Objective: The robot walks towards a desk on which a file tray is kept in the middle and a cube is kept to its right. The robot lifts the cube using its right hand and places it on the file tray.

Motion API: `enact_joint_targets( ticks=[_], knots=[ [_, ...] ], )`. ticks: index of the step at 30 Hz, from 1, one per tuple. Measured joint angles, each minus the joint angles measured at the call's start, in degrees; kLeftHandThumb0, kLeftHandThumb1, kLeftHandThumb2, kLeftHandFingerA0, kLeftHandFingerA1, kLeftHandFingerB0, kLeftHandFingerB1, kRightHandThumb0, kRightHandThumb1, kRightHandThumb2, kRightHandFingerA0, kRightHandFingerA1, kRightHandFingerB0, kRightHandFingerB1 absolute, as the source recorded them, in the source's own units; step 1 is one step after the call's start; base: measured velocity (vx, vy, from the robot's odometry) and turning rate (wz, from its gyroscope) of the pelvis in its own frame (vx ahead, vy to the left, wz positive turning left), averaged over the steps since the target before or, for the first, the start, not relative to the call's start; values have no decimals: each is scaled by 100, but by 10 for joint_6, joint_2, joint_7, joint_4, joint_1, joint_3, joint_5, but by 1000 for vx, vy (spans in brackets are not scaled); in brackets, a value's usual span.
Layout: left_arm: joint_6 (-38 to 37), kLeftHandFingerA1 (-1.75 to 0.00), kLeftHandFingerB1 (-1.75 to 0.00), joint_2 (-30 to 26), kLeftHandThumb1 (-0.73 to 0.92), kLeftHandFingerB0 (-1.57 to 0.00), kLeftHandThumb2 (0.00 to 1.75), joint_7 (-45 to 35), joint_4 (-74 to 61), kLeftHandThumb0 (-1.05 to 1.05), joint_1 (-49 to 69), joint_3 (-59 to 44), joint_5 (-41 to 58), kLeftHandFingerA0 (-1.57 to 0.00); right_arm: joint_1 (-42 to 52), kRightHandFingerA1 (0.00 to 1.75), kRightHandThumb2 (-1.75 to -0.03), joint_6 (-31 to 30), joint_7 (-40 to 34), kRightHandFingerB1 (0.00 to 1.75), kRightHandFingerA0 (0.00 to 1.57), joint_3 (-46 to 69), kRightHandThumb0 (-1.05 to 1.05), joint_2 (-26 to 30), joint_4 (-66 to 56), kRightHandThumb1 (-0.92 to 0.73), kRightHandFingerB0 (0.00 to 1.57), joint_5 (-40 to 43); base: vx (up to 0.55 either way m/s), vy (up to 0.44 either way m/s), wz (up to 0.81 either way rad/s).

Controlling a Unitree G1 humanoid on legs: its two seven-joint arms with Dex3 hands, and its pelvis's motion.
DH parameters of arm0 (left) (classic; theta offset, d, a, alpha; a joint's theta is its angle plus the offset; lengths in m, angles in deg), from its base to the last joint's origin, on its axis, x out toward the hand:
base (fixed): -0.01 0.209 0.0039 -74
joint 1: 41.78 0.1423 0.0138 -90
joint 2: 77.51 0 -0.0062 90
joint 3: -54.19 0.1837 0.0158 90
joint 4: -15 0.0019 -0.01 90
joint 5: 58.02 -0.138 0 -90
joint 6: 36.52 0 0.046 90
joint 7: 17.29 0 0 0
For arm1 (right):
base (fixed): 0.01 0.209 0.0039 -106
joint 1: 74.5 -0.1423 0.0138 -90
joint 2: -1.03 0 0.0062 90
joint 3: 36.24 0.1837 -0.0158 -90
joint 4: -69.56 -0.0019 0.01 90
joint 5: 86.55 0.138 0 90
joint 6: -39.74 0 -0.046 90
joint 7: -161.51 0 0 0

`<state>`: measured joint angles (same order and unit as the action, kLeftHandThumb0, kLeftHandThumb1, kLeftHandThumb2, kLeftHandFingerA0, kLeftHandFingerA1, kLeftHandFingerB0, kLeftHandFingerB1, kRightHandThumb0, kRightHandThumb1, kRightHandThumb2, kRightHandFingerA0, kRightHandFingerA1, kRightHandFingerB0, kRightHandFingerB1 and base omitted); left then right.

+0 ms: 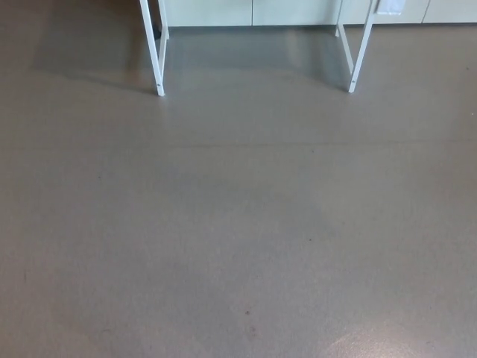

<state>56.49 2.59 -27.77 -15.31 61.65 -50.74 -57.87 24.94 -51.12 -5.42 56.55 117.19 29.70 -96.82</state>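
Neither the file tray nor the cube shows in the head view. Only the lower part of the desk is visible: its white left leg (154,46) and white right leg (361,46) stand on the grey floor at the top of the picture. The desk top is out of frame. No part of my arms or hands shows.
Grey floor (238,224) stretches from the bottom of the picture up to the desk legs. Behind the legs runs a pale cabinet front or wall base (253,11) along the top edge.
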Motion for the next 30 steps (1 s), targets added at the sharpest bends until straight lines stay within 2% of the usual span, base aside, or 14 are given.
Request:
enact_joint_targets(
  ticks=[2,7,8,9,11,12,14,15,18,22,24,25,26,30],
  knots=[
    [-2,-74,-71,0,53,-19,96,-7,-1,-79,0,-1,4,-18,-1,35,-61,1,10,29,19,-2,-57,1,1,-66,23,0,0,0,0],
    [-6,-65,-60,1,46,-7,110,-20,-5,-53,5,-2,12,-11,4,34,-60,0,26,29,17,4,-55,4,-12,-64,23,4,0,0,0],
    [-7,-88,-78,1,65,-20,72,-22,-8,-80,8,-2,12,-12,4,32,-61,0,28,29,18,6,-57,4,-12,-67,25,6,0,0,0],
    [-7,-66,-61,1,51,-9,112,-23,-11,-51,12,-2,12,-13,5,32,-61,0,30,28,16,7,-55,4,-13,-66,21,7,0,0,0],
    [-9,-66,-61,2,51,-9,112,-28,-9,-51,15,-4,15,-13,4,32,-61,-3,30,28,16,2,-55,4,-14,-66,21,5,0,0,0],
    [-11,-79,-74,4,66,-22,72,-32,-7,-73,15,-8,18,-13,4,33,-61,-4,32,28,19,1,-58,5,-13,-66,21,5,0,0,0],
    [-13,-73,-71,7,49,-26,104,-36,-5,-79,15,-15,24,-22,4,33,-61,-6,35,28,17,-2,-57,5,-14,-65,21,5,0,0,0],
    [-13,-84,-77,6,62,-23,73,-36,-5,-77,16,-11,24,-17,5,32,-61,-7,36,28,17,-1,-57,5,-16,-66,21,5,0,0,0],
    [-15,-75,-72,8,46,-27,101,-35,-10,-85,18,-8,25,-26,11,32,-60,-10,40,28,17,1,-57,6,-30,-65,20,6,0,0,0],
    [-15,-77,-73,8,56,-27,94,-30,-21,-79,25,5,22,-24,18,33,-61,-16,44,28,16,-1,-56,9,-43,-65,20,5,24,-4,-4],
    [-15,-82,-76,10,65,-24,72,-29,-23,-79,30,7,23,-21,17,52,-97,-18,43,50,10,-1,-31,11,-42,-41,8,4,63,-6,10],
    [-15,-81,-75,8,66,-24,72,-28,-25,-79,31,7,23,-21,17,34,-60,-19,42,28,19,-4,-57,10,-42,-66,20,2,0,0,0],
    [-16,-73,-70,7,48,-26,102,-27,-28,-78,31,7,23,-24,17,33,-60,-20,42,28,18,-4,-57,10,-41,-65,21,1,-59,7,29],
    [-24,-72,-69,8,43,-23,99,-26,-17,-79,33,21,21,-20,16,34,-60,-23,41,28,21,-1,-58,12,-37,-65,20,0,-15,-3,-1]
  ],
)
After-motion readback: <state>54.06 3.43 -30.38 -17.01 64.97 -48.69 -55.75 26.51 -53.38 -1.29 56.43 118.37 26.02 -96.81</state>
